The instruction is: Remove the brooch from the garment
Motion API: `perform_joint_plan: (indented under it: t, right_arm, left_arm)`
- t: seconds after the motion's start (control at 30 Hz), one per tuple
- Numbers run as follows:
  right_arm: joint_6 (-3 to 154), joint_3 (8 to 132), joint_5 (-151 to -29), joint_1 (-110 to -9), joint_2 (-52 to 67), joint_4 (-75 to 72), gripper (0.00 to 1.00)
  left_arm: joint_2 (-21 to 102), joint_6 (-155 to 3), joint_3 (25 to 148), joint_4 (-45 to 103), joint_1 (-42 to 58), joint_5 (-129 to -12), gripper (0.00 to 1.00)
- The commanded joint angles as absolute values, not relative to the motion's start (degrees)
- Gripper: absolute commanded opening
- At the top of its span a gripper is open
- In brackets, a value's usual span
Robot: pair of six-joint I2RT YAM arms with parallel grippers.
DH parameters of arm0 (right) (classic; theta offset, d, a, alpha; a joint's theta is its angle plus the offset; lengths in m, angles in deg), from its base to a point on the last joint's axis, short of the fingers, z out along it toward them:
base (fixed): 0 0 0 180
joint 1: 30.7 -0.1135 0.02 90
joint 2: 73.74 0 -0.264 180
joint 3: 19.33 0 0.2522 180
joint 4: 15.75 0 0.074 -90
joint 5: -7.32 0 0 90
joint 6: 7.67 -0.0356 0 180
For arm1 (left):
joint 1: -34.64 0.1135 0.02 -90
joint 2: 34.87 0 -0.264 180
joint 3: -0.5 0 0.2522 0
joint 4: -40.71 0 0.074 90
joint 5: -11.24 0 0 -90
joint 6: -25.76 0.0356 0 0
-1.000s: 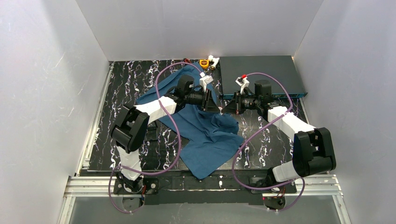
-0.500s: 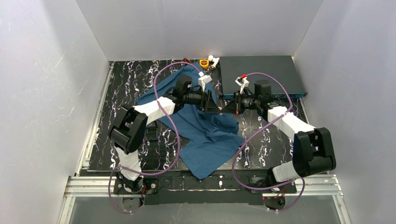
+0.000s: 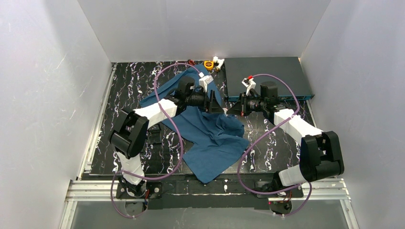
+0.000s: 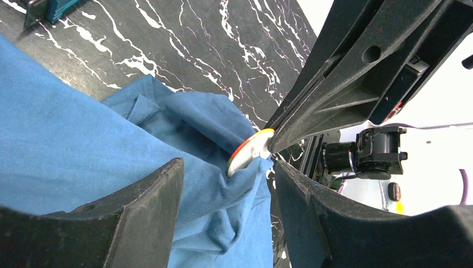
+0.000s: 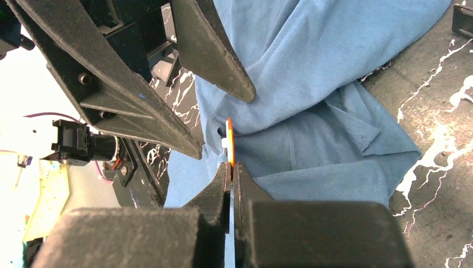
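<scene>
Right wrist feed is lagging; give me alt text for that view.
The right gripper, jaws shut, pinches the edge of a thin orange brooch set against the blue garment. The left gripper faces it with jaws open.

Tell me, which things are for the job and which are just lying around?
For the job: T-shirt, round orange-and-white brooch, right end effector pinching it, left end effector open beside it.
Lying about: dark flat box, small yellow thing, small white thing.

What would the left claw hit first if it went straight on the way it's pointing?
Probably the brooch, an orange-rimmed disc on the garment just ahead of the open left claw, pinched from the far side by the right claw; depth is unclear.
</scene>
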State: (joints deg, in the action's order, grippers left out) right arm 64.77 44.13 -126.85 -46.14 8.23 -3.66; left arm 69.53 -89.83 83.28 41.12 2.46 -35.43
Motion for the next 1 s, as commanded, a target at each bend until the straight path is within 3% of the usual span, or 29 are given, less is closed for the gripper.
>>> perform_joint_plan:
  t: [0.0, 0.2, 0.53, 0.7, 0.77, 0.97]
  right_arm:
    - [62.9, 43.5, -126.2, -46.3, 6.2, -6.1, 0.01]
    - [61.6, 42.7, -127.9, -46.3, 5.8, -7.7, 0.01]
    - [60.6, 42.4, -128.1, -46.3, 5.2, -8.7, 0.01]
    - [60.8, 42.2, -128.0, -46.2, 5.2, -8.7, 0.01]
    - [61.2, 42.4, -127.7, -46.3, 5.3, -8.3, 0.01]
    - [61.6, 42.6, -127.4, -46.3, 5.6, -7.9, 0.01]
  left_arm:
    - [67.9, -89.8, 83.6, 40.0, 1.4, -35.5, 0.59]
    - [69.3, -91.1, 84.6, 40.0, 1.1, -36.1, 0.52]
    - [70.3, -92.3, 84.7, 40.0, 0.7, -36.6, 0.22]
    - [70.2, -92.0, 84.4, 39.9, 0.7, -36.0, 0.16]
    - [70.2, -91.9, 84.4, 39.9, 0.7, -35.1, 0.18]
    - [70.7, -93.6, 85.0, 42.6, 0.6, -30.9, 0.47]
